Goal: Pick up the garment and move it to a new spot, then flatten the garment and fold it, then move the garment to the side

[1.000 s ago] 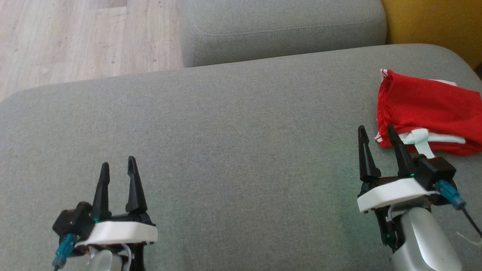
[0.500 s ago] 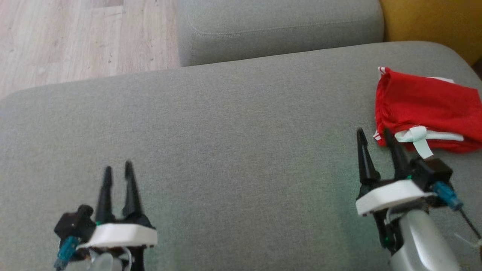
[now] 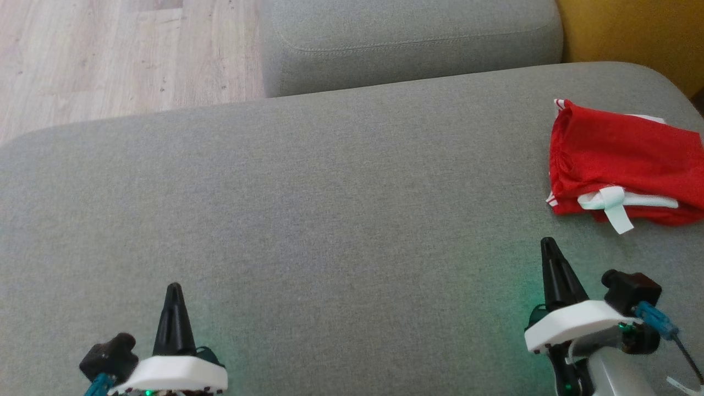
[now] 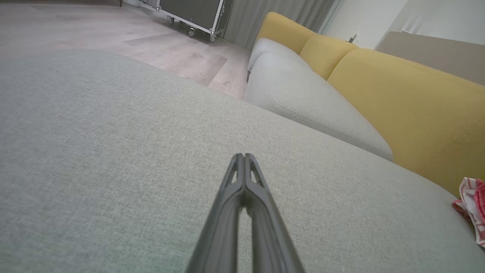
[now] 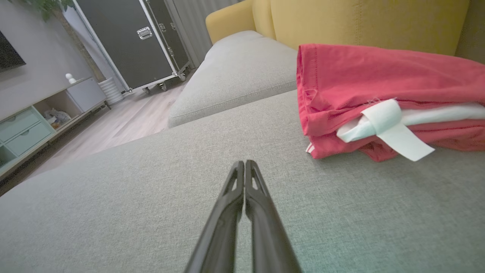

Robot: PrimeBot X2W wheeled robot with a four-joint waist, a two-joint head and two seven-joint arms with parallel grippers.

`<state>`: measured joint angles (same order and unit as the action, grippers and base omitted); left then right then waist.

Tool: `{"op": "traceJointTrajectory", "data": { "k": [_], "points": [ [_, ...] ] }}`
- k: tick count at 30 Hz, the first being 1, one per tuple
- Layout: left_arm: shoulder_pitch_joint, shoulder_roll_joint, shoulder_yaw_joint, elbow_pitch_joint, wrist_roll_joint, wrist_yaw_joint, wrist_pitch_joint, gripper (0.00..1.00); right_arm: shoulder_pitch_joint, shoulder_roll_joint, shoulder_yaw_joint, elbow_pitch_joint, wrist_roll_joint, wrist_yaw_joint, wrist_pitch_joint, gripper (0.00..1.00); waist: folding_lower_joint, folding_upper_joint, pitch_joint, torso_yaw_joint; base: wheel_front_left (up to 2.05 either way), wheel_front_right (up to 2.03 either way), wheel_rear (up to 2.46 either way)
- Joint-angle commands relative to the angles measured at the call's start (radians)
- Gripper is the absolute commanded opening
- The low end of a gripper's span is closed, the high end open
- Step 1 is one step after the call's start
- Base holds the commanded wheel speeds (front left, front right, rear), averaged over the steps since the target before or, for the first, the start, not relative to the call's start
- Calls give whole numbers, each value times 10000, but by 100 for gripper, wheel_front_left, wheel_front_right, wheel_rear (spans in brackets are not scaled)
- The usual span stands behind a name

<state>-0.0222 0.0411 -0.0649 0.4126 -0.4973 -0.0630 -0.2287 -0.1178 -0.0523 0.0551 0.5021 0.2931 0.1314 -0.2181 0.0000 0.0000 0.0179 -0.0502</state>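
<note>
Lying folded at three o'clock on the sofa (image 3: 330,192), the garment (image 3: 616,154) sits clear of the closed, empty left pincer (image 3: 175,290) and right pincer (image 3: 548,246).

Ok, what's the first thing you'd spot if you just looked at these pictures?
The bright red garment, folded up at the right end of the grey sofa seat. Then the left gripper and right gripper, black and pointy, low in the head view, both pinched shut on nothing.
</note>
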Motion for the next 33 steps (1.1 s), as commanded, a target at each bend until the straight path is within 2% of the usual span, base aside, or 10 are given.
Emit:
{"op": "traceJointTrajectory", "data": {
  "k": [1,33],
  "points": [
    [-453,12,150,-368,-268,-52,85,0,-485,-17,-78,-398,339,-1,61,0,0,0,-2,8,0,0,0],
    [-561,34,605,-742,-3327,-228,1019,0,-314,-7,-527,-1019,3952,-3,973,0,0,0,-43,148,0,0,0]
  ]
}}
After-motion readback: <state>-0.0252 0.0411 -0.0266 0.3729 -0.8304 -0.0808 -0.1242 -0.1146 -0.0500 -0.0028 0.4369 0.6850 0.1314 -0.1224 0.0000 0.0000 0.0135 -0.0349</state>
